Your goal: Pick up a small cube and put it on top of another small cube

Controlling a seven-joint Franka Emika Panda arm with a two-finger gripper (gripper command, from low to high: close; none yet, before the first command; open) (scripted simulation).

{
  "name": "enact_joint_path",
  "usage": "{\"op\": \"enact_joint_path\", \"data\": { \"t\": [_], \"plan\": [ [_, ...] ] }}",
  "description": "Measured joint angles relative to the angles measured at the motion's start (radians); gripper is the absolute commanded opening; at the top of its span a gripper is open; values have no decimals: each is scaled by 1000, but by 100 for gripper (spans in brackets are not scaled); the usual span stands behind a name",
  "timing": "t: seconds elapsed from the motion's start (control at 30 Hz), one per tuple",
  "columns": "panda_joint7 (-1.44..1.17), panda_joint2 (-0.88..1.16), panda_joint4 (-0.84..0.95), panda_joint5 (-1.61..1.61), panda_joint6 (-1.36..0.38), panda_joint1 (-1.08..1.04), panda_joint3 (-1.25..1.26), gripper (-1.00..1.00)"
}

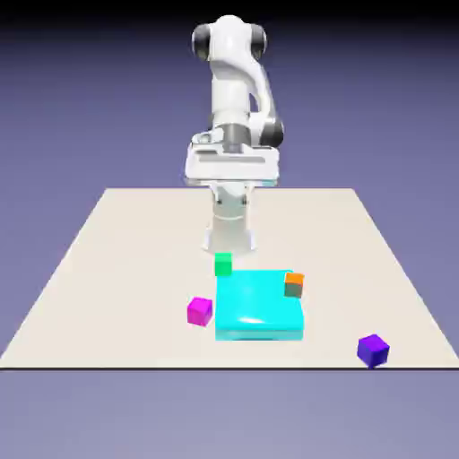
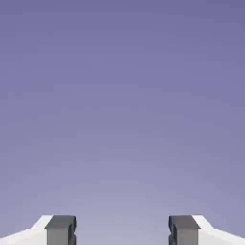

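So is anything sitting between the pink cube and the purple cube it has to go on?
Yes. The big cyan block, with an orange-and-grey cube on it, lies between the pink cube and the purple cube.

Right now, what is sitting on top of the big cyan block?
An orange-and-grey cube sits on the cyan block, at the far corner on the exterior view's right. A green cube sits on the block too, at the far corner on the left. The rest of the block's top is bare. Its underside is hidden.
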Motion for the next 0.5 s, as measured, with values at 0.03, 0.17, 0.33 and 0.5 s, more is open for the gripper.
{"op": "enact_joint_path", "data": {
  "t": [0.03, 0.17, 0.33, 0.5],
  "plan": [
    [23, 29, 6, 43, -24, 17, -32, 0],
    [114, 143, 28, 217, -122, 85, -160, 0],
    [228, 286, 55, 435, -244, 170, -320, 0],
    [341, 428, 83, 652, -366, 255, -480, 0]
  ]
}}
